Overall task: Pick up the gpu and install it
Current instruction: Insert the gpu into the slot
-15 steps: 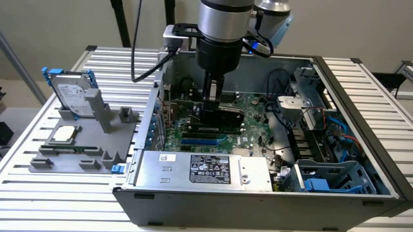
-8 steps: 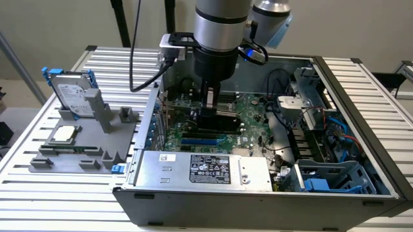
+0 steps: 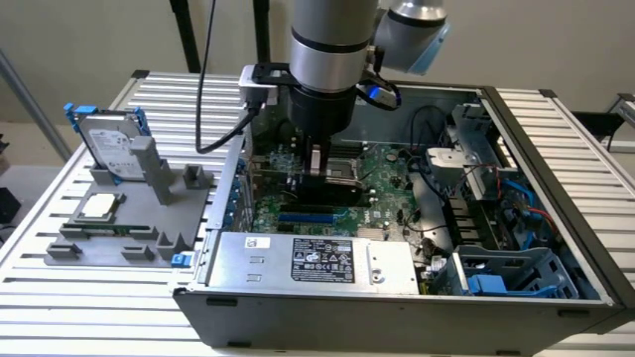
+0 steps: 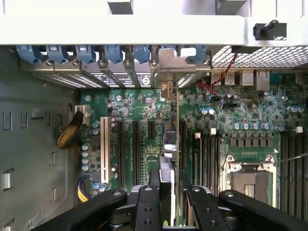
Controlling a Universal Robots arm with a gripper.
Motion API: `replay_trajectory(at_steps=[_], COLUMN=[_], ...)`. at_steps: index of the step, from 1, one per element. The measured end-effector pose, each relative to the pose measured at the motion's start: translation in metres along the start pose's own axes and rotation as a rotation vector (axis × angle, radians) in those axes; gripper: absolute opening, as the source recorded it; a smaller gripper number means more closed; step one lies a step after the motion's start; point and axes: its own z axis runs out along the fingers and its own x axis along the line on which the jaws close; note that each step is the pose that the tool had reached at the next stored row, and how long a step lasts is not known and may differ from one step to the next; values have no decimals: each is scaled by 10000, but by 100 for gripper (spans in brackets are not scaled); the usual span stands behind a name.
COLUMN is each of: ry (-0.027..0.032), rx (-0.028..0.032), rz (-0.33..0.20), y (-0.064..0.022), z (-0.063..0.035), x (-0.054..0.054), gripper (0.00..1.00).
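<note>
Computer case [image 3: 397, 320]: open, on tabletop [image 3: 59, 297].
Motherboard [image 4: 144, 103]: inside the case.
Gpu [image 4: 169, 142]: on edge over an expansion slot, bracket at the rear wall, clamped in the tool [image 4: 168, 192].
Handling: best kept square and pressed straight down.
Wrist view: slot alignment.
Exterior view: card height, and the hard drive [image 3: 111, 145] set aside.

The slatted aluminium surface [image 3: 89, 312] carried two things in the exterior view. An open desktop computer case [image 3: 397, 320] sat from the centre out to 3 o'clock. A grey parts fixture [image 3: 100, 253] lay just beside it at 9 o'clock.
</note>
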Motion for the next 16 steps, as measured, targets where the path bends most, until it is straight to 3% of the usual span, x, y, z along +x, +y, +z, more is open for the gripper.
replay_trajectory(at_steps=[4, 16], ry=[-27, -24], rx=[-1, -3], rz=[-37, -95], y=[14, 17], z=[55, 74], x=[2, 3], gripper=[27, 27])
